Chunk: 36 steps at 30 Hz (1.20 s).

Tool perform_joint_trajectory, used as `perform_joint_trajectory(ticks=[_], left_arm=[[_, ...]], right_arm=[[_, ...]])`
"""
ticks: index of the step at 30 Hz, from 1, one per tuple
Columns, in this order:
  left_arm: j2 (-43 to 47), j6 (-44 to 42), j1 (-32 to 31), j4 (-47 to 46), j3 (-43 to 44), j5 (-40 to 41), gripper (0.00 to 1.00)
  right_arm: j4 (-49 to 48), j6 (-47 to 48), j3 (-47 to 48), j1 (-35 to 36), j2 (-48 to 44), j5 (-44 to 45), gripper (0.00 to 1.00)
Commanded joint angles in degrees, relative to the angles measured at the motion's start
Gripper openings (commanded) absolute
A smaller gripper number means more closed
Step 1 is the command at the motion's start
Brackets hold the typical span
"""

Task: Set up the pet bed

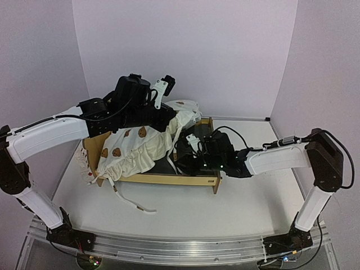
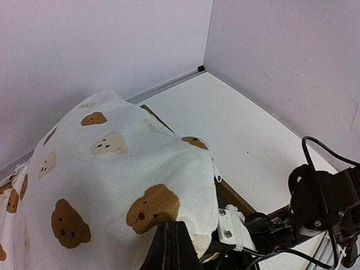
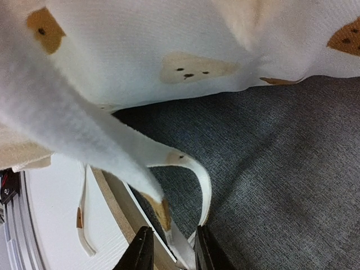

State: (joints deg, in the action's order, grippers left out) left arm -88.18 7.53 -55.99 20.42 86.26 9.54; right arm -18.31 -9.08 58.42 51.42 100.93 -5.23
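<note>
The pet bed (image 1: 169, 179) stands mid-bench (image 1: 225, 214). Left hand (image 2: 172, 228) clenched on the bear-print cushion (image 2: 112, 169) draped over the bed; right hand (image 3: 173, 233) straddles a cushion tie (image 3: 199, 180), grip not discernible.

A white table (image 1: 185, 211) is enclosed by 3 plain lilac walls (image 1: 185, 50) – evenly lit – with 1 wall corner (image 2: 201, 68) seen ahead of the left fingers (image 2: 164, 250).

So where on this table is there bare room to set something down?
Free: the table strip between the bed and the near edge, clearest toward the right, and the far right corner beyond the bed. Crowded: the bed itself, draped with the cushion, and its near left corner, where ties trail.
</note>
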Motion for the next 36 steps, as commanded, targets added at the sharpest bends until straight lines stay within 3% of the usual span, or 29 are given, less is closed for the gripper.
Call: perform_joint_trajectory(ticks=[1, 7, 12, 23, 36], left_arm=[[0.2, 0.4, -0.4, -1.5, 3.9, 0.3, 0.00], [-0.1, 0.5, -0.4, -1.5, 4.3, 0.4, 0.00], [-0.1, 0.7, -0.4, -1.4, 4.4, 0.6, 0.00], [-1.1, 1.2, -0.7, -1.7, 4.4, -1.6, 0.00], [-2.8, 2.2, -2.0, -2.2, 4.7, -1.8, 0.00]], right_arm=[[-0.9, -0.2, 2.9, -0.1, 1.3, -1.2, 0.26], [-2.1, -1.4, 3.1, 0.0, 1.6, -2.0, 0.17], [-2.6, -1.4, 1.7, 0.0, 0.2, -1.4, 0.00], [-0.1, -4.0, -8.3, 0.0, -12.5, 8.4, 0.00], [2.0, -4.1, -11.1, 0.0, -12.2, 12.3, 0.00]])
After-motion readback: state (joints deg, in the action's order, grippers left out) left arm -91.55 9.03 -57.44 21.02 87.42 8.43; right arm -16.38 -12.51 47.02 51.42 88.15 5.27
